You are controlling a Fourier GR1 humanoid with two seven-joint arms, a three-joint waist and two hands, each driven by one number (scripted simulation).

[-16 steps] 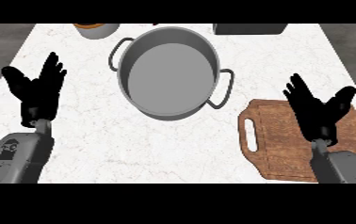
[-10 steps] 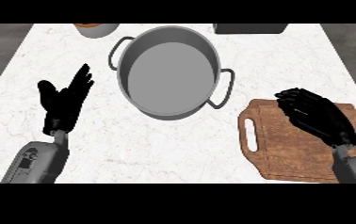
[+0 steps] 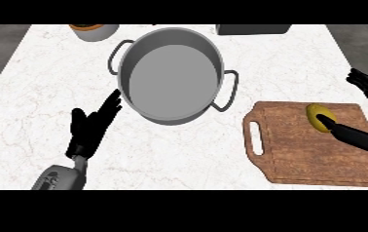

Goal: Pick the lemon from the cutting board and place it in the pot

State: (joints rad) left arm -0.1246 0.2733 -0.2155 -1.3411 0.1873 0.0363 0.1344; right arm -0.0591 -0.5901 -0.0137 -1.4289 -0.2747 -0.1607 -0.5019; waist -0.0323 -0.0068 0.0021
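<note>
Head view. We read no writing, brand or label on anything here.

The lemon lies on the cutting board, near the board's far right corner. The board sits on the white marble counter at the right, its handle slot facing left toward the pot. We see the pot well apart from the lemon, to the left and farther back, with a handle on each side; its grey inside holds nothing.

The right hand enters from the right edge. One black finger lies across the board and its tip touches the lemon's near side. A second black part of this hand shows higher at the right edge, off the board. We cannot tell whether its fingers are spread or curled, since most of the hand is out of view; nothing wraps the lemon.

The left hand stands over the counter at lower left, fingers straight and released, pointing up-right toward the pot's near rim, holding nothing. Its grey forearm comes in from the lower edge.

At the far edge we note a small cup and a dark box.
</note>
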